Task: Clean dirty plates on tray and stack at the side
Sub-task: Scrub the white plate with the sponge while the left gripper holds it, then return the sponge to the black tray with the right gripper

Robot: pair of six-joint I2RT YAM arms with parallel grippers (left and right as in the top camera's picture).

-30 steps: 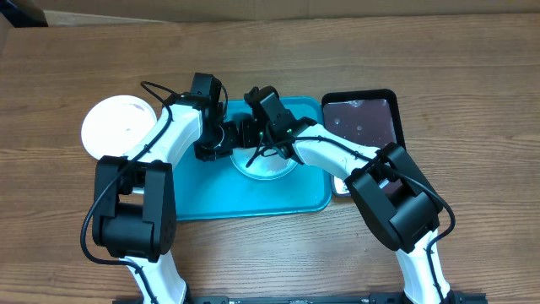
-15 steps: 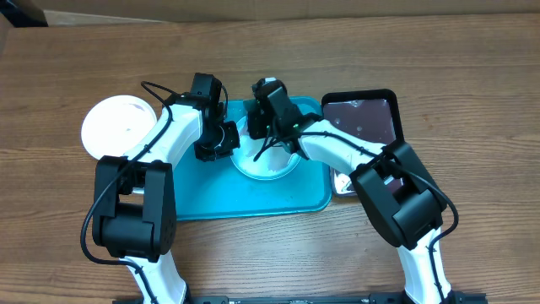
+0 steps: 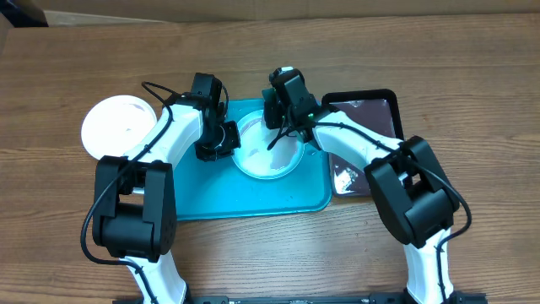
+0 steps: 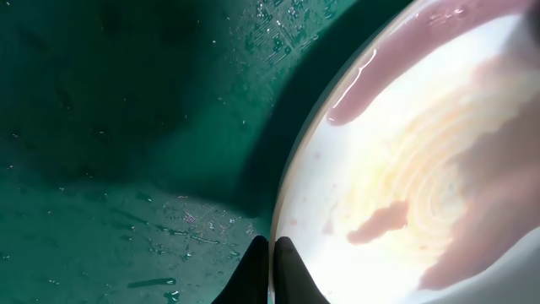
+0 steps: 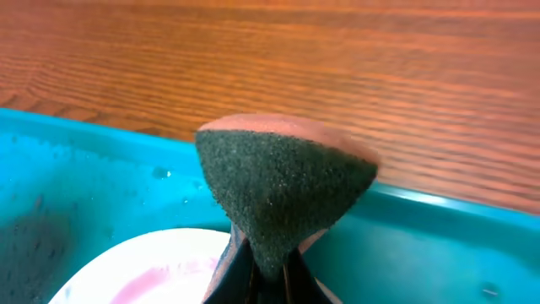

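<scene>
Turquoise plastic, the tray [image 3: 211,198] carries a pale plate [image 3: 268,160] toward its far edge. The left gripper [image 4: 270,266] is clenched on that plate's left rim, pinning it. The right gripper [image 5: 261,270] grasps a sponge [image 5: 283,181], its dark scouring face outward, raised by the plate's far-right rim, so the plate lies below it and toward the robot's left. I'd judge the right arm must sweep outward. A white plate [image 3: 114,127] sits on the worktop [image 3: 51,211], left of the tray.

No writing, label, brand, number or sign can be read in any view: the tray [image 3: 211,190], plate [image 3: 260,162], sponge [image 5: 283,181] and counter [image 3: 337,51] show plain surfaces.
</scene>
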